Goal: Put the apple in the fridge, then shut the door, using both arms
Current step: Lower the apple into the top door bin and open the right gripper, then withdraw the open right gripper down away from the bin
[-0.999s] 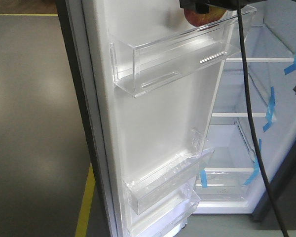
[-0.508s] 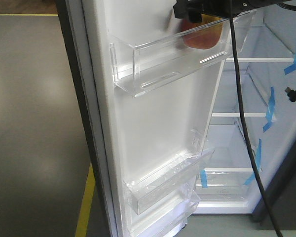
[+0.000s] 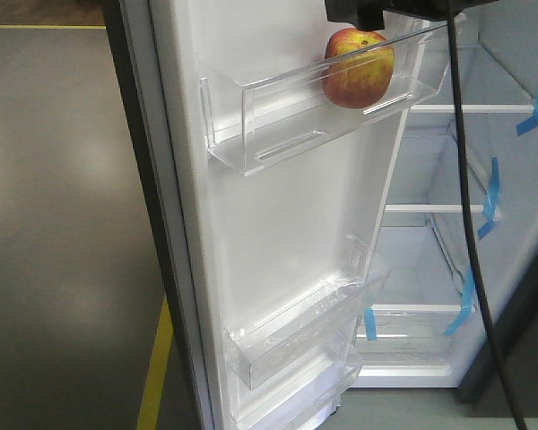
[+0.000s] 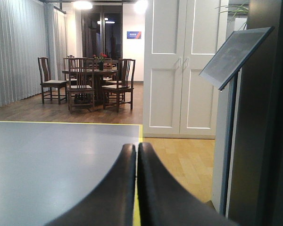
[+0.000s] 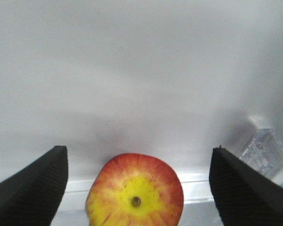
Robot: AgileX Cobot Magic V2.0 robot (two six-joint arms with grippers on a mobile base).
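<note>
Apple: one apple [image 3: 359, 67] sits in the top bin [image 3: 269, 116] of the open door [image 3: 287, 224], at the bin's end nearest the fridge [image 3: 430, 260] compartment, resting on the bin floor just beside the door's white inner face.
Right gripper: the right gripper [image 5: 139, 149] hangs above the apple with its jaws spread wide, holding nothing; both black fingers [image 5: 33, 183] stand clear of the fruit on either side.
Left gripper: the left gripper [image 4: 137, 146] is pressed together and empty, pointing out across the room, away from the fridge.
In the way: a black cable [image 3: 460, 161] drops from the right arm across the front of the open compartment, from the top of the front view to the bottom.
Around the door: grey floor [image 3: 63, 224] lies to the outer side, with a yellow line [image 3: 157, 367] running along the door's foot.
Room seen from the left wrist: a dining table [image 4: 89, 73] with chairs, white double doors [image 4: 179, 70] and a slanted sign on a pole [image 4: 233, 56].
Counts: one apple; two grippers; three clear bins on the door, the lowest partly cut off; three glass shelves [image 3: 466, 108] inside; at least four blue tape strips [image 3: 491, 197].
Edges: the bin's clear front lip rises to about the apple's middle.
Open room: the rest of the top bin is free beside the apple, and the floor on the door's outer side is bare.
</note>
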